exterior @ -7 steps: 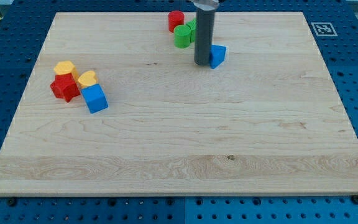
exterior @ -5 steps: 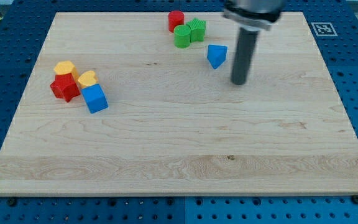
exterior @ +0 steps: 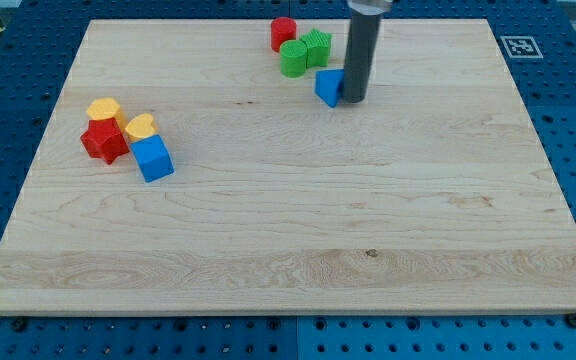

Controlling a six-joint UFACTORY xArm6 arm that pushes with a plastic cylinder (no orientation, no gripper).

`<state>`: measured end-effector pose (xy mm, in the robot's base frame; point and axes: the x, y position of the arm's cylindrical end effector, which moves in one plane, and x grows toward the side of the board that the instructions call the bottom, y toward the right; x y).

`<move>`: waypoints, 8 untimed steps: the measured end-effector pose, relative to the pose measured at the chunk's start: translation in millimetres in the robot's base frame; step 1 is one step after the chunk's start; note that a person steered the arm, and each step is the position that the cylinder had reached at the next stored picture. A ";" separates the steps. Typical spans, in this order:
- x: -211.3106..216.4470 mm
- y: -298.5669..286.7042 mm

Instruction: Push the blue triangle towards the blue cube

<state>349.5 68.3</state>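
Blue triangle (exterior: pixel 328 87) sits near the view's top, a bit right of centre, on the wooden counter (exterior: pixel 298 220). My tip (exterior: pixel 353 100) is right against its right-hand side, touching or as good as; the rod hides that edge of the block. No hand on this rig, just the straight dark rod, so nothing opens, closes or holds.

Blue cube (exterior: pixel 152 158) is well apart, toward the view's left, roughly mid-height. Touching it at upper left: a yellow block (exterior: pixel 140 127), rounded top. Next to that, a red star-shaped block (exterior: pixel 103 141) with a second yellow block (exterior: pixel 103 108) just above.

Just up-left of the triangle: green block (exterior: pixel 294 57), a second ribbed green block (exterior: pixel 317 47) beside it, red cylinder (exterior: pixel 284 33) behind them.

Counter is pale wood, visible grain, on a blue perforated base. Black-and-white square marker (exterior: pixel 517 46) at top right; no readable text.
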 end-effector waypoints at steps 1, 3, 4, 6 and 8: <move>-4.6 -6.0; -26.2 12.7; -22.9 5.7; -20.7 -50.1; -26.4 -94.4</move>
<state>323.1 -26.1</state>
